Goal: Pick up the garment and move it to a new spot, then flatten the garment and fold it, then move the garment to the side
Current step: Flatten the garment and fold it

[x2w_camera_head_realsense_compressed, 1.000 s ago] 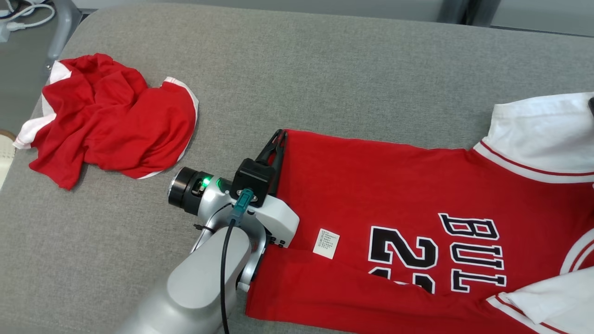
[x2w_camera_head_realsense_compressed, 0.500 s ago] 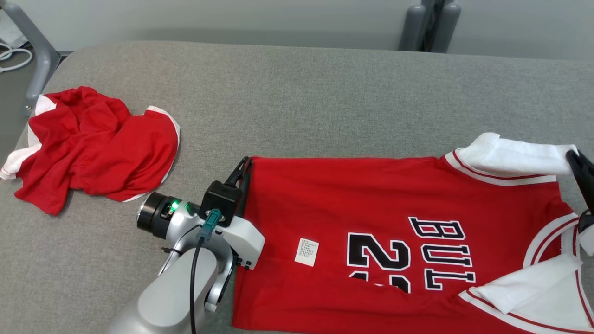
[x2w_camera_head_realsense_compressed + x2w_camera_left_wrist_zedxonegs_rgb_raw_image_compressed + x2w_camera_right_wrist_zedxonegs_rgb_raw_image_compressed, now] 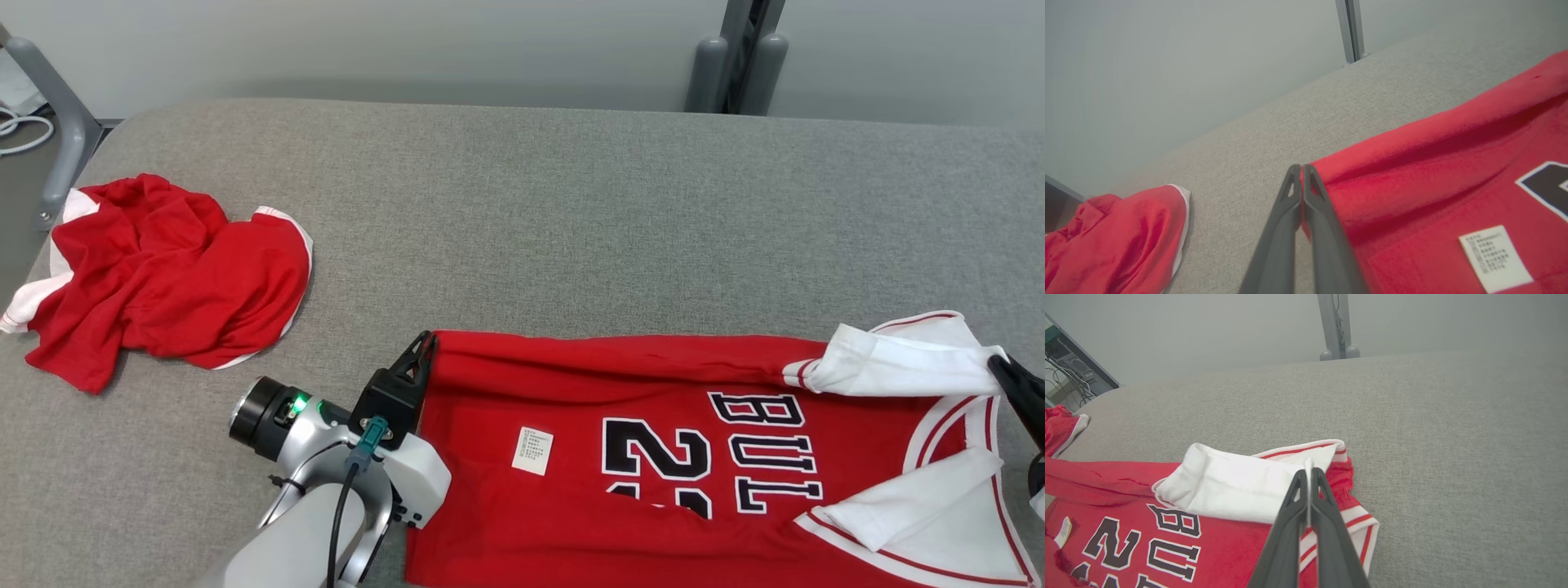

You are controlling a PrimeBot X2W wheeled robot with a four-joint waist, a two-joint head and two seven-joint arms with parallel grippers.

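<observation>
A red jersey [image 3: 571, 392] lies on the near right part of a grey cloth-covered desk [image 3: 531, 229]. Its hem points left and its neck end points right, and its near edge runs off the bottom of the head view. Black letters with white outlines, "BUL" [image 3: 767, 449], sit beside a large number on the chest. A small white label [image 3: 532, 450] lies on the red cloth left of them.

The left gripper [image 3: 424, 341] is at the far left corner of the hem. In the left wrist view its two dark fingers [image 3: 1301, 168] are pressed together, with a sliver of red cloth pinched between them. From that corner a raised fold runs rightwards along the jersey's far edge. A green light [image 3: 300, 403] glows on the left wrist.

The right gripper [image 3: 1002, 367] comes in at the right edge of the head view, at the jersey's far right corner. In the right wrist view it [image 3: 1308, 473] is closed, with a thin white edge of cloth caught between the fingers. The far white sleeve [image 3: 898, 363] is bunched and doubled over towards the lettering, just left of this grip. A second white sleeve [image 3: 906, 498] lies folded in across the near right of the jersey.

A crumpled red garment [image 3: 163, 278] with white trim sits well apart from the jersey, on the far left of the desk. Two grey posts [image 3: 735, 65] stand behind the desk's far edge, in front of a pale wall.
</observation>
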